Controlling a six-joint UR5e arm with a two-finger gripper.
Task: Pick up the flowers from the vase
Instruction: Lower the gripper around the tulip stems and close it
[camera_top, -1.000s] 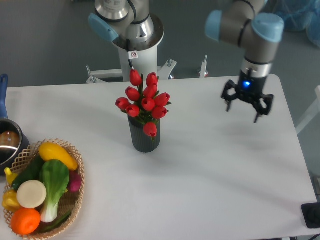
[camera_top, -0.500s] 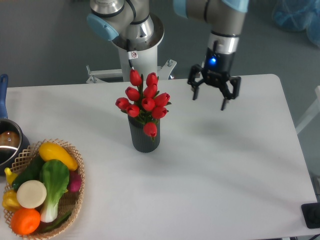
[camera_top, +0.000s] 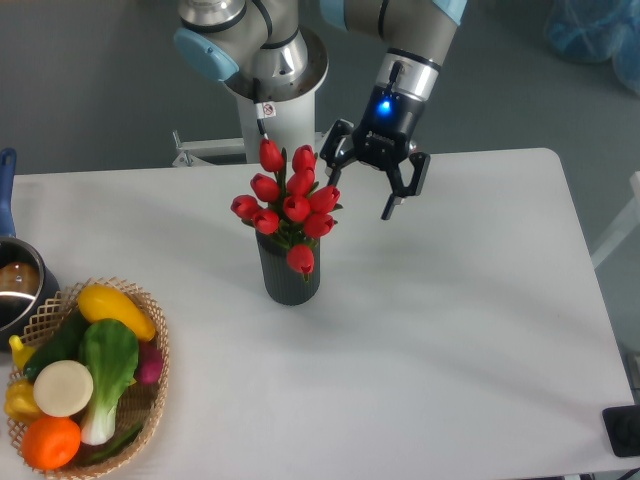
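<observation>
Red tulip buds (camera_top: 288, 205) fill ribbed cylindrical vase (camera_top: 290, 278).

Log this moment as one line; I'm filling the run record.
phase: approach | gripper: open, empty, right of flowers | flowers: in vase | contact: none

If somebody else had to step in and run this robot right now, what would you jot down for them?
Gripper: open, empty, in the air just right of the flowers, not touching them.
Flowers: all in the vase, upright, near the middle of the table.
Done: the arm is beside the bunch; nothing grasped.
Left: bring the open fingers around the bunch, close, lift it straight out of the vase.
Nearby: the wicker basket of vegetables and the pot at the left edge, well away from the work.
</observation>
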